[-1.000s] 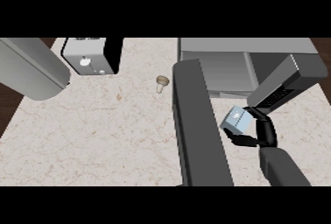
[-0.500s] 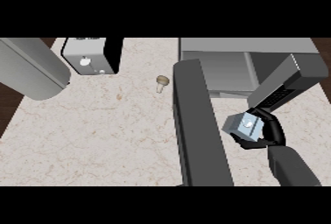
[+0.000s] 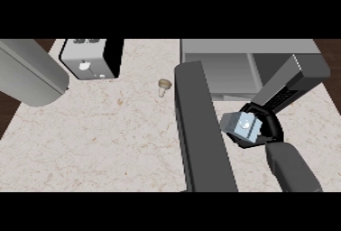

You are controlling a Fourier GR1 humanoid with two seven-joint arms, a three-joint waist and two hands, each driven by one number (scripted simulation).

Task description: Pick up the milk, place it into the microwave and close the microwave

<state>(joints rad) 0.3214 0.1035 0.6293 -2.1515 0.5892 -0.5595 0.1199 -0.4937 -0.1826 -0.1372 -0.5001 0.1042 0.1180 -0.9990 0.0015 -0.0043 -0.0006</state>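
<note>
The milk (image 3: 241, 126), a small pale blue-grey carton, is held above the counter in my right hand (image 3: 268, 130), whose black fingers curl round it from the right. The hand hovers just in front of the microwave (image 3: 248, 47) at the back right. The microwave's cavity (image 3: 226, 76) stands open. Its dark door (image 3: 200, 135) is swung out toward me as a long slab, directly left of the carton. My right forearm (image 3: 293, 168) comes in from the lower right. My left hand does not show.
A black-and-white box appliance (image 3: 93, 58) stands at the back left, beside a large grey cylinder (image 3: 30, 74) at the left edge. A small mushroom (image 3: 163, 87) lies on the speckled counter (image 3: 100, 144) just left of the door's hinge end.
My right hand has kept hold of the milk and shifted only slightly near the microwave's opening. The carton has turned a little in the hand.
</note>
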